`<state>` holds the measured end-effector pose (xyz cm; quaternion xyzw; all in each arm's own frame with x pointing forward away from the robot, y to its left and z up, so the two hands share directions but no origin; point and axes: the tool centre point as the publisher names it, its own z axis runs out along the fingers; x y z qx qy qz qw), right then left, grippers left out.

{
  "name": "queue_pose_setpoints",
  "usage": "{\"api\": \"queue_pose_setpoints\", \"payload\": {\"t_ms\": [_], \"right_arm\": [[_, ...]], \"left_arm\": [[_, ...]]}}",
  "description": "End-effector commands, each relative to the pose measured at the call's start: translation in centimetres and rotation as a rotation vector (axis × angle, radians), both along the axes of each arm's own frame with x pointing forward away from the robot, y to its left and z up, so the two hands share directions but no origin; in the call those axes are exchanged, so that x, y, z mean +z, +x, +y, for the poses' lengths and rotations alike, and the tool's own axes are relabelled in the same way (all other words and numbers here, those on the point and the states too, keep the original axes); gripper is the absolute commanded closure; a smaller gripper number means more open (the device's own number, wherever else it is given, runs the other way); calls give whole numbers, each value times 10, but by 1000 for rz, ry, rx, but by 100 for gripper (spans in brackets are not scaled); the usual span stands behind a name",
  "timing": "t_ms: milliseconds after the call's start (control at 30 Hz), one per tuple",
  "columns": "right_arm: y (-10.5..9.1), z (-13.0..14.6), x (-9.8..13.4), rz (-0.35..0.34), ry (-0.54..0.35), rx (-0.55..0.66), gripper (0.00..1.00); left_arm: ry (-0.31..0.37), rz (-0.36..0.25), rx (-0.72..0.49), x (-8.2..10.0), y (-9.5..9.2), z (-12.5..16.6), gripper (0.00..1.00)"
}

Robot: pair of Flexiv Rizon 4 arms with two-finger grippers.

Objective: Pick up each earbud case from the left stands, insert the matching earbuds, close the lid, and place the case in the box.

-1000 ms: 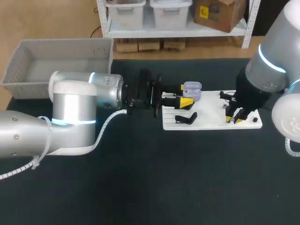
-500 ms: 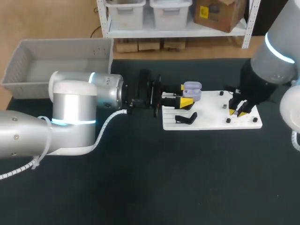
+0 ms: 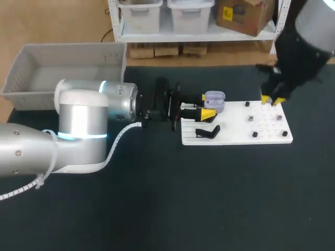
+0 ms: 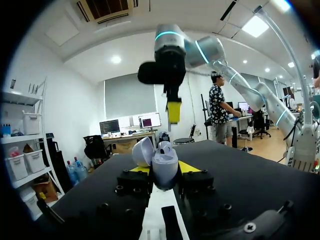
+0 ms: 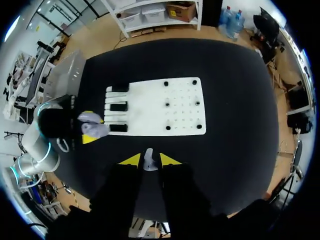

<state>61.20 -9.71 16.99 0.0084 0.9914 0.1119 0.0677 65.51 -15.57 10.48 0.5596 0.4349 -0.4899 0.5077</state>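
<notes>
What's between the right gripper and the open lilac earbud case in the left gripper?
In the head view, only the flat white board with small dark pegs lies between right gripper and lilac earbud case.

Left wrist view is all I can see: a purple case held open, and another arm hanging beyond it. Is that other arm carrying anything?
Observer: Yes. Its own wrist camera shows a small pale earbud pinched between the right fingers.
Visitor: Where does the purple case go afterwards?
Observer: The head view shows a grey box at the table's far left corner, beyond the left arm.
Visitor: And what lies under it?
Observer: A white board with small black pegs. The left fingers hold the purple case at the board's left end.
</notes>
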Motion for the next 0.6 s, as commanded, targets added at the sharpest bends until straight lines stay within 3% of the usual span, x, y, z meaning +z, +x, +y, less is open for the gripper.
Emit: {"api": "queue_pose_setpoints", "payload": {"t_ms": [33,167,600], "right_arm": [[-8,19,31,3,-33,35,100],[-2,37,22,0,-51,32,100],[-2,37,22,0,-51,32,100]], "left_arm": [[1,0,0,0,0,0,100],[1,0,0,0,0,0,100],[1,0,0,0,0,0,100]]}}
